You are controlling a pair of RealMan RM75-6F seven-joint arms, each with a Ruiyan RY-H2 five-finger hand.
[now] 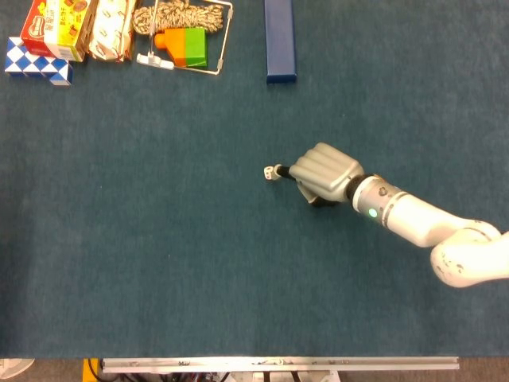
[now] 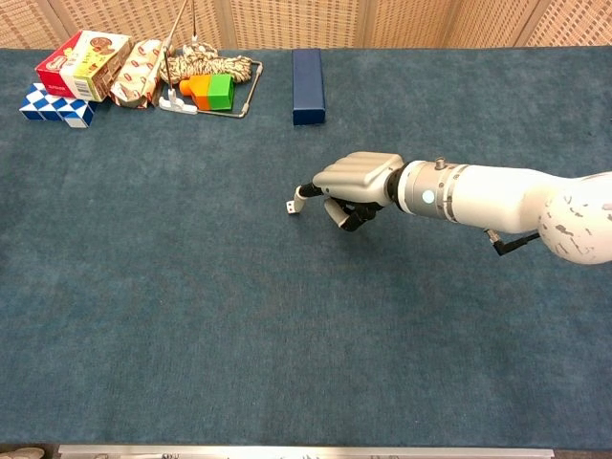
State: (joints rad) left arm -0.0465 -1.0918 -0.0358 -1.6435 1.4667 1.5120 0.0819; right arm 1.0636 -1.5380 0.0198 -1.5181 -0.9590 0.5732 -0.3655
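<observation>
A small white die [image 1: 270, 172] [image 2: 289, 207] lies on the blue carpeted table [image 1: 159, 255], near its middle. My right hand [image 1: 322, 171] [image 2: 356, 177] is just to the right of it, palm down, most fingers curled under with nothing in them. One outstretched fingertip [image 1: 279, 169] [image 2: 303, 190] touches the die's right side. The white forearm [image 1: 406, 223] runs off to the lower right. My left hand shows in neither view.
A long dark blue box [image 1: 279, 40] [image 2: 307, 73] lies at the far edge, behind the hand. At the far left stand a wire basket [image 1: 223, 40] with rope and an orange-green block, snack boxes [image 1: 56, 24], and a blue-white checkered puzzle [image 1: 36, 62].
</observation>
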